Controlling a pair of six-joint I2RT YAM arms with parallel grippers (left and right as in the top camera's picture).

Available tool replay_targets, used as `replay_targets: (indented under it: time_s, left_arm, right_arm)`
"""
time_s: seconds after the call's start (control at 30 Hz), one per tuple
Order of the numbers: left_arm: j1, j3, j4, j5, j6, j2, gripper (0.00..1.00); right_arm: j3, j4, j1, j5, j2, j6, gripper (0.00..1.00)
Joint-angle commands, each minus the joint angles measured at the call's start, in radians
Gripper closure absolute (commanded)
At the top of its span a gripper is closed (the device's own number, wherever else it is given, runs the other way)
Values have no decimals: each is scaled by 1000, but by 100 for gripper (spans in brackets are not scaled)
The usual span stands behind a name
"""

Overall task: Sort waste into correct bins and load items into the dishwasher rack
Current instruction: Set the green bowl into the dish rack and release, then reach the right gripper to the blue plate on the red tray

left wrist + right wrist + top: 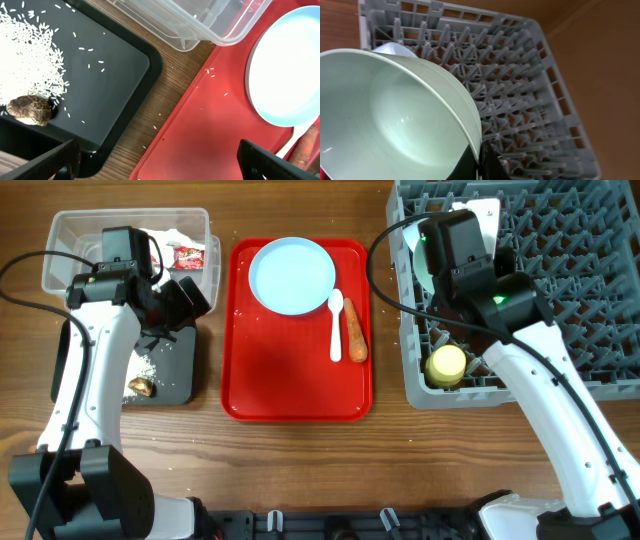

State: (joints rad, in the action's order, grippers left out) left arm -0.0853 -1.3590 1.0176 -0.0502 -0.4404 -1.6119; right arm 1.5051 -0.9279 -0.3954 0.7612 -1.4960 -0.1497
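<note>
Wooden table (300, 470) fills the overhead view, with the dishwasher rack (560, 290) on your right. Your right arm reaches over the rack's left side, well above and beyond the yellow cup (447, 365) sitting among the pegs. If you lower carelessly, the load could knock that cup or land on peg tips instead of between them. The plate (292, 275), spoon (336, 325) and carrot (355, 335) lie on the red tray (290, 390), while the left gripper (180, 298) hovers near where the clear tub (70, 240) meets the black tray (180, 375). From the left wrist, its fingers (55, 162) stand wide apart, holding and touching nothing, above the strip of wood between the two trays. Rice (30, 60) and a brown scrap (31, 110) lie in the black tray, and a hasty sweep toward the carrot could clip the plate's rim or scatter the stray grains. From the right wrist, the right gripper (476, 160) is pinched tight on the rim of a pale green bowl (385, 115), held tilted above the rack. That rim-only hold looks thin, so the bowl may swing or slip if you let go before it sits between pegs.
</note>
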Motion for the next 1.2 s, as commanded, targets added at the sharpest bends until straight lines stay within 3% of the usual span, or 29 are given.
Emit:
replay_targets:
  time_s: [0.0, 0.1, 0.27, 0.4, 0.5, 0.73, 1.17]
  left_arm:
    - [-2, -6, 1, -5, -13, 2, 0]
    - [-2, -6, 1, -5, -13, 2, 0]
    - [-2, -6, 1, -5, -13, 2, 0]
    - [-2, -6, 1, -5, -13, 2, 0]
    - [-2, -6, 1, -5, -13, 2, 0]
    - [-2, -6, 1, -5, -13, 2, 0]
    - [-2, -6, 1, -5, -13, 2, 0]
  right_arm:
    - [25, -3, 4, 121, -68, 69, 96]
    - [25, -12, 4, 225, -156, 72, 96]
    - [25, -45, -2, 497, -303, 243, 96]
    - [24, -64, -21, 470, -314, 283, 96]
    - [24, -86, -22, 294, -314, 280, 96]
    - [-3, -65, -14, 410, -322, 284, 96]
    - [-8, -105, -32, 399, -412, 303, 96]
